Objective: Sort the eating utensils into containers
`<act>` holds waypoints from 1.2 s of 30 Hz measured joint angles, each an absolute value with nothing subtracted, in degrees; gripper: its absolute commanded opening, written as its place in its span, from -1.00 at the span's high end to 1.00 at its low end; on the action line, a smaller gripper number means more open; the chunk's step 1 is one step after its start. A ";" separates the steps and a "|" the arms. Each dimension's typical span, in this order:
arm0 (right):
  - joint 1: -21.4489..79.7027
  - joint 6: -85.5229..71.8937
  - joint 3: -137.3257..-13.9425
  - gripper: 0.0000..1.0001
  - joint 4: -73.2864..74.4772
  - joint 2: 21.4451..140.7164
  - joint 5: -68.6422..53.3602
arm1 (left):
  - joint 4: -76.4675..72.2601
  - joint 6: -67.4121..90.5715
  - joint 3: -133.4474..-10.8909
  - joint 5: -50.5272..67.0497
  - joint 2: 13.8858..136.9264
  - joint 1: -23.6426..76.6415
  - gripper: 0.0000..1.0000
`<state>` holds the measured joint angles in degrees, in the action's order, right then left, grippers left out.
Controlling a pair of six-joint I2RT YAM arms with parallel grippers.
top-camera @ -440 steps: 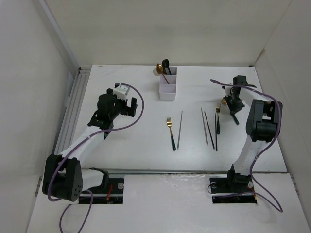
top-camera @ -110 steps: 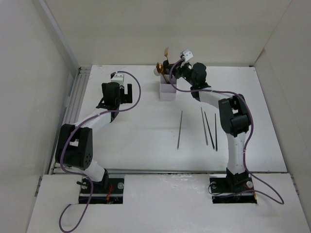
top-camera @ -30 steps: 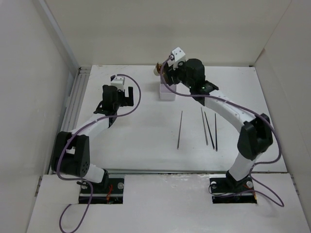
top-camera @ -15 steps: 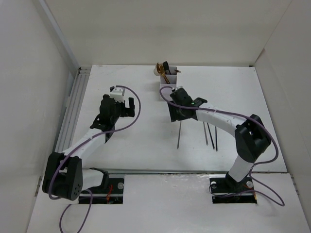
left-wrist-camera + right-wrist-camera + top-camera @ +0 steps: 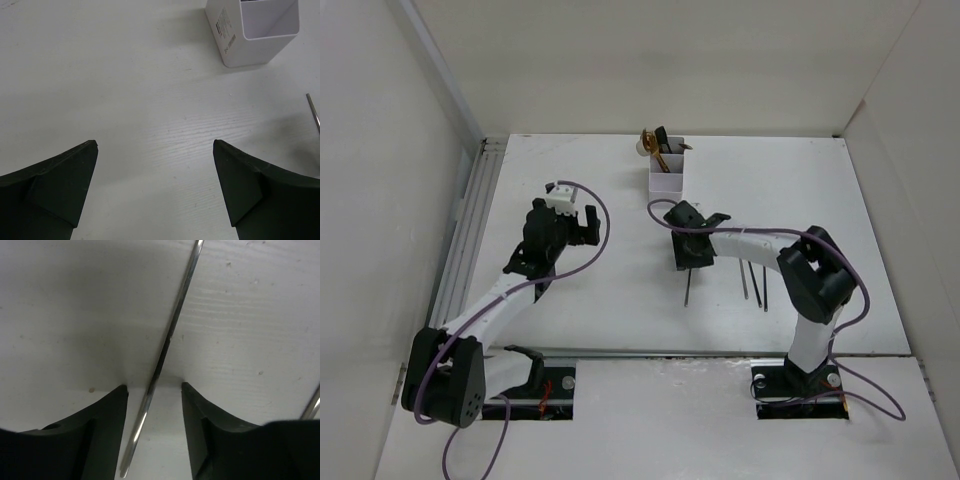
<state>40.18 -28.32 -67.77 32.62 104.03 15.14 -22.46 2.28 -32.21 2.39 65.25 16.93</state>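
My right gripper [image 5: 153, 386] had left the organiser [image 5: 666, 184] for a chopstick [image 5: 175, 320]. Its jaws stood apart, straddling it, nothing grasped yet.

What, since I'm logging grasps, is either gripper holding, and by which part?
Nothing is held. The right gripper straddles a thin shiny metal chopstick, jaws open, gaps either side; the left gripper is open and empty.

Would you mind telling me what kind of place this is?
Probably a robotics lab test cell rather than a kitchen: a white table boxed in by plain white panels, a left arm and right arm bolted at its near edge, plus a white organiser and loose chopsticks.
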 measured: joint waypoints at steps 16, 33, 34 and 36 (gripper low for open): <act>36.03 -29.34 -64.27 1.00 23.77 103.63 9.39 | -22.46 2.42 -31.09 2.28 63.72 16.93 -1.00; 37.58 -10.68 -58.50 1.00 9.30 84.66 7.88 | -22.48 2.44 -31.09 2.15 65.10 16.21 -1.00; 37.58 -9.28 -59.70 1.00 8.01 84.44 7.84 | -22.46 2.44 -31.11 2.15 65.80 16.01 -1.00; 37.52 -5.98 -61.54 1.00 3.38 84.47 7.64 | -22.46 2.42 -31.29 2.13 67.40 15.88 -1.00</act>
<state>37.52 -5.98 -61.54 3.38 84.47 7.64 -22.46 2.42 -31.29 2.13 67.40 15.88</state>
